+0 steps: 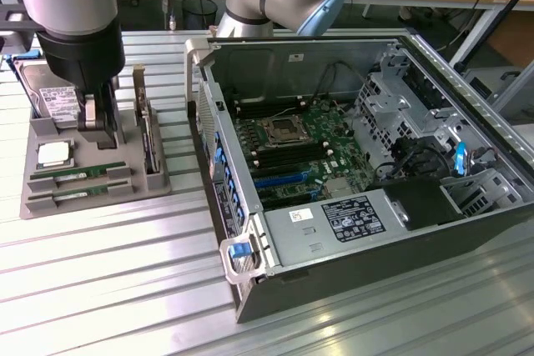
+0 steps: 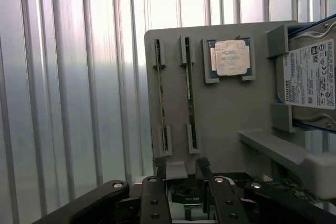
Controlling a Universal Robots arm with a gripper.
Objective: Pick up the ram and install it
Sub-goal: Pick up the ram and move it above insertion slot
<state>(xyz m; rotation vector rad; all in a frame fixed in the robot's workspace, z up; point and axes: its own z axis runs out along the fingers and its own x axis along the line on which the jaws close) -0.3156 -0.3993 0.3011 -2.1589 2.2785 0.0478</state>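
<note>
Green ram (image 2: 190, 100) in grey tray (image 2: 226, 108), second stick (image 2: 160, 98) alongside, processor (image 2: 231, 57), hard drive (image 2: 310, 74) near, fingers (image 2: 204, 167) spread, apparently empty

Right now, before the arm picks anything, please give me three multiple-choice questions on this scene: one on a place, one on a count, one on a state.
1. Where are the RAM sticks?
A. on edge in the grey tray
B. plugged into the motherboard
C. flat on the table

2. How many RAM sticks does the tray hold?
A. one
B. two
C. four

3. How are the fingers?
A. shut on a stick
B. open and empty
C. shut, empty

Answers: 1 A, they stand in tray slots beside the CPU; 2 B, two parallel sticks show; 3 B, a gap shows between them with nothing held.
</note>
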